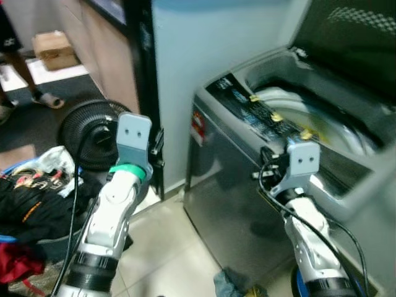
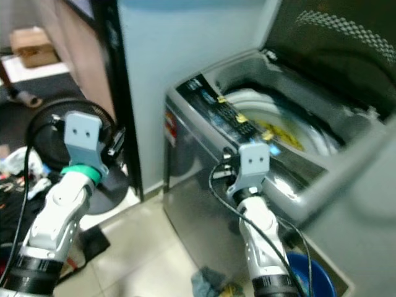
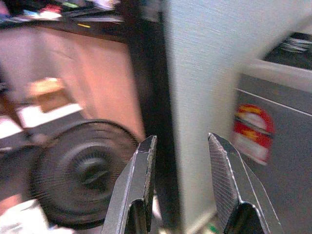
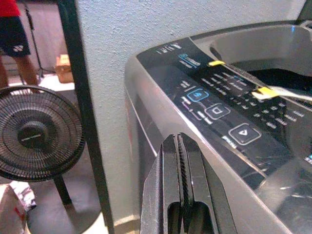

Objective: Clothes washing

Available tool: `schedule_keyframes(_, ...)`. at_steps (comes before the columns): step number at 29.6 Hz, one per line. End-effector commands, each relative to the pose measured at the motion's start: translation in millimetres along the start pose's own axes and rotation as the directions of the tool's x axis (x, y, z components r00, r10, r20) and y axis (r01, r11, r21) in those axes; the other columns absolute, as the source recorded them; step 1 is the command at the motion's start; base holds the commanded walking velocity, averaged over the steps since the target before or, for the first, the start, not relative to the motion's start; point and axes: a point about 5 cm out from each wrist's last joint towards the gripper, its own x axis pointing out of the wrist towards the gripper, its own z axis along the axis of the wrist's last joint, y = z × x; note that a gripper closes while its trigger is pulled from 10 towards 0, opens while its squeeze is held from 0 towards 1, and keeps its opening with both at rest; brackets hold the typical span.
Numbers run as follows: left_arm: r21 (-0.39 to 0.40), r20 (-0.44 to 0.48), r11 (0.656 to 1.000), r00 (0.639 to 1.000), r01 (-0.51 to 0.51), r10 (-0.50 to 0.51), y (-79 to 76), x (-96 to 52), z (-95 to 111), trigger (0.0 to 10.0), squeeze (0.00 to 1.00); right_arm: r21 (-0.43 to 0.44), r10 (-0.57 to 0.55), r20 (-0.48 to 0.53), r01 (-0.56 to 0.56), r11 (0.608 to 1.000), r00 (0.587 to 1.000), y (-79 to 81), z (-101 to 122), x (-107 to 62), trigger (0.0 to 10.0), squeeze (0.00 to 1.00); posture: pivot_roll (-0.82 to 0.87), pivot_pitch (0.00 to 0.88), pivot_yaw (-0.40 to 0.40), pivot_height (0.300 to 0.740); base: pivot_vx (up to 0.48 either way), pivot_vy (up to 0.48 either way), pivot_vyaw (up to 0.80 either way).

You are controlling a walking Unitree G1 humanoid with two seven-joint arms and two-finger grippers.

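We record the washing machine (image 1: 247,204) standing against the pale wall, its lid (image 1: 352,31) raised and its drum (image 1: 322,120) exposed, with nothing identifiable inside from these views. The control panel (image 4: 219,105) runs along the near rim as a dark strip, carrying small yellow stickers (image 1: 276,117).

The clothes (image 1: 31,210), the task's load, lie in a dark heap with some red fabric in a basket (image 1: 7,238) on the floor at the robot's far left, well apart from the machine. A small piece of cloth (image 1: 230,284) lies on the tiled floor at the foot of the machine.

The right end effector (image 4: 182,170) has its two fingers pressed together, holding nothing, and points at the control panel from just in front of the machine's top edge. The left end effector (image 3: 183,170) has its fingers apart and empty, raised and aimed at the gap between a black floor fan (image 1: 93,133) and the wall corner.

In our judgement, the loading step is not yet done. The decisive relation is that the heap lies down and to the left of the left end effector, behind its present aim, so the left arm is the nearer one, while the drum sits on the right arm's side.

A person's legs (image 1: 18,62) and a cardboard box (image 1: 54,49) stand in the background.
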Motion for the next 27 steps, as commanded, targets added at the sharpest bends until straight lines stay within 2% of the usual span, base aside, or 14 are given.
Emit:
schedule_keyframes(1,0.009,-0.028,1.000,1.000,0.009,-0.009,-3.0,-4.7,-9,10.0,0.00,0.002,-0.029,-0.059,0.029,1.000,0.998,-5.3,-14,-7.5,10.0,0.00,0.06,0.000,-0.001,0.740,0.000,0.000,0.78)
schedule_keyframes(7,0.030,-0.003,1.000,1.000,0.006,-0.006,-2.2,1.1,-4,10.0,0.00,0.020,-0.021,-0.043,0.022,1.000,0.999,-2.4,-11,-3.9,10.0,0.00,0.06,0.000,0.002,0.740,0.000,0.000,0.78)
schedule_keyframes(14,0.034,0.020,0.999,1.000,0.007,-0.008,-4.5,2.5,-1,10.0,0.00,0.041,-0.020,-0.022,0.021,0.999,1.000,-0.5,-11,-2.4,10.0,0.00,0.06,0.000,0.002,0.740,0.000,0.000,0.00)
schedule_keyframes(22,0.050,0.047,0.999,0.999,0.001,-0.003,-4.1,5.8,4,10.0,0.00,0.049,0.003,-0.001,-0.003,0.999,1.000,4.0,-9,-1.8,10.0,0.00,0.06,0.000,0.006,0.740,0.430,0.000,0.00)
schedule_keyframes(27,0.054,0.053,0.999,0.999,0.002,-0.005,-4.7,6.5,4,10.0,0.00,0.039,0.015,0.001,-0.015,0.999,1.000,5.9,-10,-1.5,10.0,0.00,0.06,0.000,0.006,0.740,0.480,0.000,0.65)
